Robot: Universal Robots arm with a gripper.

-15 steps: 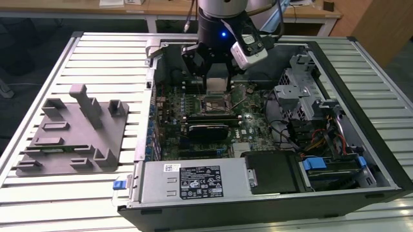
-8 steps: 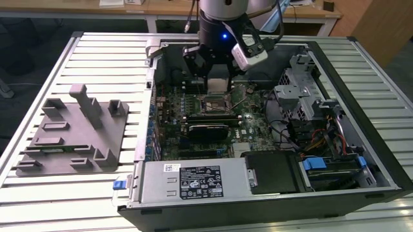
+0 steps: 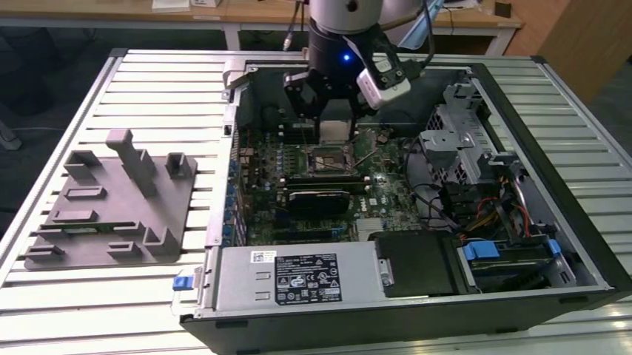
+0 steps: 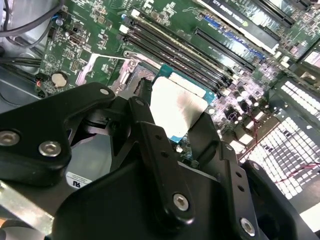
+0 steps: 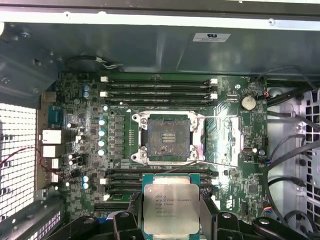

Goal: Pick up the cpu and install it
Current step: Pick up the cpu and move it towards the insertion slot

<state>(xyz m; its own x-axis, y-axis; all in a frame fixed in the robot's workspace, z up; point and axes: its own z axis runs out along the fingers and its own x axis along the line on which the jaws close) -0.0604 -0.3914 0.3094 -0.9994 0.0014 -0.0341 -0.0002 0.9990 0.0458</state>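
Holding the chip (image 5: 171, 209) clamped in the jaws, I'm mid-install, hovering near the empty socket (image 5: 168, 137) (uncovered, it seems), where squaring the edges will matter most.

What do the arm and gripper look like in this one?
The arm is silvery grey with a black wrist section showing a small blue light; a white boxy module sits beside it. The gripper is black, with jointed links and silver screws.

silver cpu (image 5: 171, 207), green motherboard (image 5: 230, 125), grey tray (image 3: 99, 214)
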